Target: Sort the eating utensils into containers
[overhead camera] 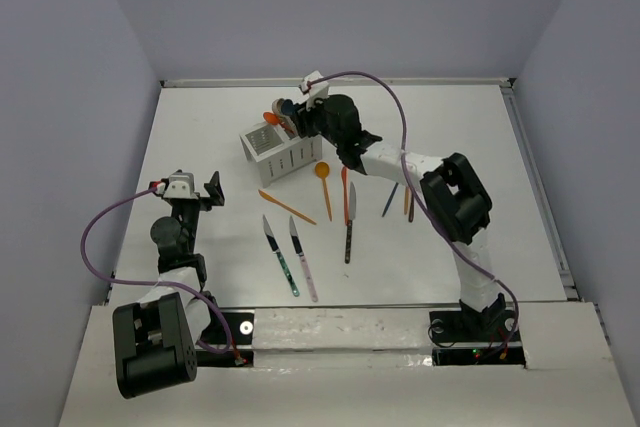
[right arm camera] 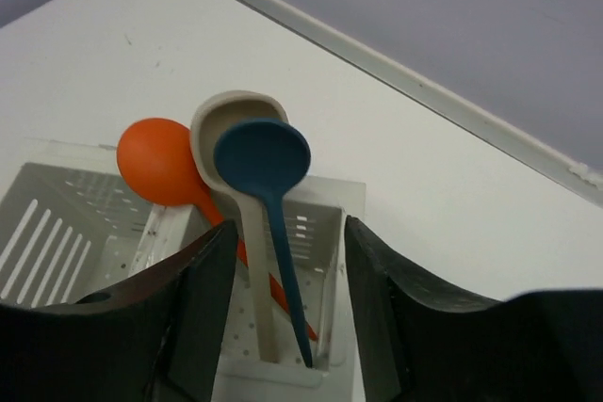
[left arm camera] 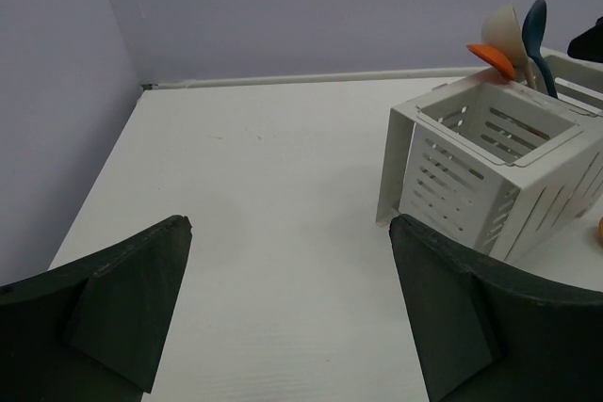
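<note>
The white perforated caddy (overhead camera: 274,153) stands at the table's middle back. Its far compartment holds three upright spoons: orange (right arm camera: 156,161), beige (right arm camera: 220,114) and blue (right arm camera: 263,154). My right gripper (overhead camera: 303,119) hovers just above that compartment, open, its fingers (right arm camera: 187,300) either side of the spoon handles without touching them. My left gripper (overhead camera: 206,190) is open and empty over bare table at the left; in its wrist view (left arm camera: 287,233) the caddy (left arm camera: 490,171) is ahead to the right. Several utensils lie in front of the caddy: an orange spoon (overhead camera: 323,182), an orange knife (overhead camera: 286,206), a teal-handled knife (overhead camera: 281,255) and a pink-handled knife (overhead camera: 303,259).
A dark-handled knife (overhead camera: 349,222), a reddish utensil (overhead camera: 344,190), a blue one (overhead camera: 389,199) and a brown one (overhead camera: 410,203) lie under the right arm's forearm. Grey walls close the table on three sides. The caddy's near compartment (left arm camera: 497,126) looks empty.
</note>
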Motion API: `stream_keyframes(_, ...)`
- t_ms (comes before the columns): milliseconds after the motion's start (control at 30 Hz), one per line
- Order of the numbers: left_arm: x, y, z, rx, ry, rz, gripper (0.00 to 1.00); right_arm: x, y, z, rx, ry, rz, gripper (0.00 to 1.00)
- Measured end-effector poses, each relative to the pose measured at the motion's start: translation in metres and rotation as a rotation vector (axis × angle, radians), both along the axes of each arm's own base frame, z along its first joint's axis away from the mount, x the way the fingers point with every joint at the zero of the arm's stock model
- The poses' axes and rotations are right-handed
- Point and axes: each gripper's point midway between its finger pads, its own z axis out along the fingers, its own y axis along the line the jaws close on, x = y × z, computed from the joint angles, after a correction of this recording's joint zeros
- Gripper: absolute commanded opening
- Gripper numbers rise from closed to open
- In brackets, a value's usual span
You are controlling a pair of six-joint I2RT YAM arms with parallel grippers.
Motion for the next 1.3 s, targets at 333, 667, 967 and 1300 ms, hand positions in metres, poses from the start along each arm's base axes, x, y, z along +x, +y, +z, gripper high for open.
stream_keyframes(333,0.0,0.0,0.0,0.003,0.0,-0.001,0.99,-0.059,-0.103,0.08,-0.002,0.06,-0.248,0.62)
stream_keyframes(667,0.0,0.0,0.0,0.004,0.0,-0.001,0.99,-0.124,-0.294,-0.082,-0.06,0.607,-0.721,0.44)
stream_keyframes(967,0.0,-0.001,0.001,0.005,-0.002,-0.003,0.99,-0.169,-0.301,-0.159,-0.138,0.852,-0.774,0.38)
stream_keyframes(1300,-0.001,-0.001,0.003,0.009,-0.012,-0.005,0.99,-0.166,-0.308,-0.164,-0.136,0.843,-0.832,0.3)
